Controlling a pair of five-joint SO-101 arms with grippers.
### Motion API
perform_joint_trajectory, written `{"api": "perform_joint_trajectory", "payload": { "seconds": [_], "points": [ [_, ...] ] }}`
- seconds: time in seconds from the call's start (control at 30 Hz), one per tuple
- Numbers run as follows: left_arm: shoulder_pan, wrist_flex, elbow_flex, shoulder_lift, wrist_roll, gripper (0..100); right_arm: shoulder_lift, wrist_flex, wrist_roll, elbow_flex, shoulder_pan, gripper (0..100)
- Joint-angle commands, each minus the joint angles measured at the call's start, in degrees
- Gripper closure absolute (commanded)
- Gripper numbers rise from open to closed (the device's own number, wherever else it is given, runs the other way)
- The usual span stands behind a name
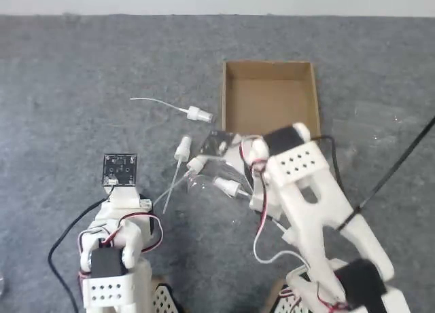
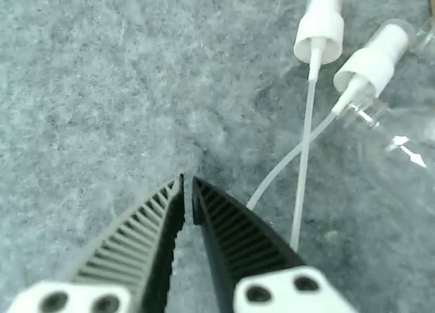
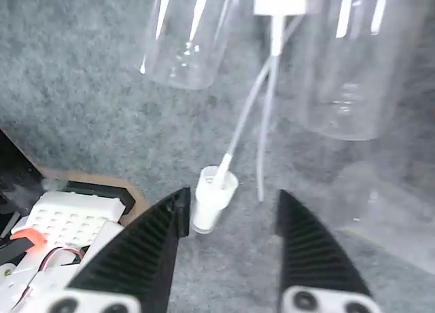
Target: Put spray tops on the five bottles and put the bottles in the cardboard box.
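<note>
The open cardboard box (image 1: 270,96) stands at the back of the grey mat. In front of it lie clear bottles (image 1: 212,172) among loose white spray tops (image 1: 199,114) with long thin tubes. My right arm (image 1: 299,165) hangs over this pile. Its gripper (image 3: 232,197) is open, with a small white spray top (image 3: 214,199) lying between the fingers, close to one of them. Two clear bottles (image 3: 182,34) (image 3: 345,62) lie just beyond. My left gripper (image 2: 188,185) is shut on nothing, low over bare mat, with two spray tops (image 2: 319,33) (image 2: 372,58) and a bottle (image 2: 401,136) ahead of it.
The left arm (image 1: 115,245) sits at the near left, close beside the pile. A black cable (image 1: 401,160) runs across the right side. White and black parts (image 3: 68,221) of my own arms show behind the right gripper. Open mat stretches to the left and far side.
</note>
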Motion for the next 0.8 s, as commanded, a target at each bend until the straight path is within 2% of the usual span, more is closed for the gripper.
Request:
{"api": "perform_joint_trajectory", "payload": {
  "seconds": [0.0, 0.27, 0.7, 0.77],
  "points": [
    [-0.2, -0.2, -0.4, -0.9, 0.4, 99, -4.6, -5.8, 1.1, 8.3, 0.3, 79.8],
    [-0.2, -0.2, -0.4, -0.9, 0.4, 99, -4.4, -17.5, 1.1, 19.3, 0.5, 79.9],
    [-0.2, -0.2, -0.4, -0.9, 0.4, 99, -4.3, -27.9, 1.1, 29.2, 0.6, 80.1],
    [-0.2, -0.2, -0.4, -0.9, 0.4, 99, -4.3, -27.7, 1.1, 29.3, 0.6, 82.6]
  ]
}}
